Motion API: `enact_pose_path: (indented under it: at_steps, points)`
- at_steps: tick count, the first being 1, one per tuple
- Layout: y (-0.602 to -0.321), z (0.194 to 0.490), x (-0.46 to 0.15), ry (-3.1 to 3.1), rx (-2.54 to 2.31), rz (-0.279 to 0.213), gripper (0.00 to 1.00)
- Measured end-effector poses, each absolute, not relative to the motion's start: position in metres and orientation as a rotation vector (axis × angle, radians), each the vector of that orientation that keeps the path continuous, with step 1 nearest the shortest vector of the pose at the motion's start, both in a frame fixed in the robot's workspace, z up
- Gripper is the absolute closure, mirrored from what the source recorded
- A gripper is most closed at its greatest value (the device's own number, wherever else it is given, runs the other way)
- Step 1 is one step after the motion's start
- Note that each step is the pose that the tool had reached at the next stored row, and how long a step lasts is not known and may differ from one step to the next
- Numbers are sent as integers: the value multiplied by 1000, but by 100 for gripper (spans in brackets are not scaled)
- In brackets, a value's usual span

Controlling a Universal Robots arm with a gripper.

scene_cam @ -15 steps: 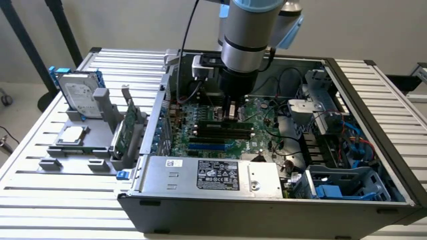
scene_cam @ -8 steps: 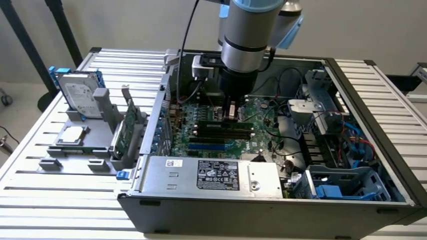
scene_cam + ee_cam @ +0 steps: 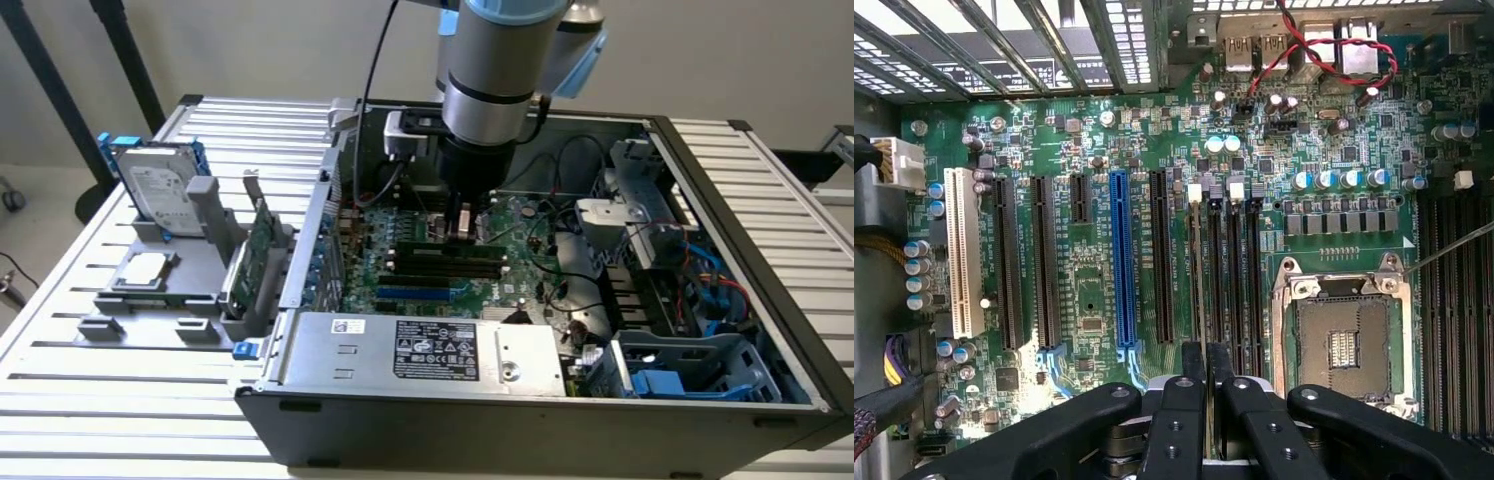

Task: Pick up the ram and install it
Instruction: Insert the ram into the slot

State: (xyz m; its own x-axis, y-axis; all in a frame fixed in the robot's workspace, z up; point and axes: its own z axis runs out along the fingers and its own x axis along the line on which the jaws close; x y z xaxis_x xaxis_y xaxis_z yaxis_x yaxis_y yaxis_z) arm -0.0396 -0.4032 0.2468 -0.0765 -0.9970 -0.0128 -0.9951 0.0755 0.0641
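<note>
My gripper (image 3: 462, 228) reaches down into the open computer case (image 3: 747, 260), just over the motherboard (image 3: 400, 290). In the wrist view its black fingers (image 3: 1182, 400) stand close together, shut on the ram (image 3: 1201, 270). The ram shows edge-on as a thin strip running away from the gripper (image 3: 1205, 365). That strip lies along the memory slot nearest the black expansion slot (image 3: 1162, 260), between white latches (image 3: 1194, 191). The other memory slots (image 3: 1239, 280) beside it are bare. I cannot tell whether the ram is seated or just above the slot.
The empty processor socket (image 3: 1349, 340) sits close beside the slots. A silver power supply (image 3: 427, 350) fills the case's near side, with cables and a blue drive cage (image 3: 681, 375) at the exterior view's right. A grey holder outside carries a hard drive (image 3: 160, 190), a green expansion card (image 3: 260, 250) and a square chip (image 3: 147, 270).
</note>
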Motion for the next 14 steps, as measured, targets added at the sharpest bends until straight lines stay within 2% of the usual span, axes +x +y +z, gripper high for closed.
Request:
enact_pose_path:
  at_steps: [14]
  points:
    - [-395,240,-40,-2261,2093,-43,86]
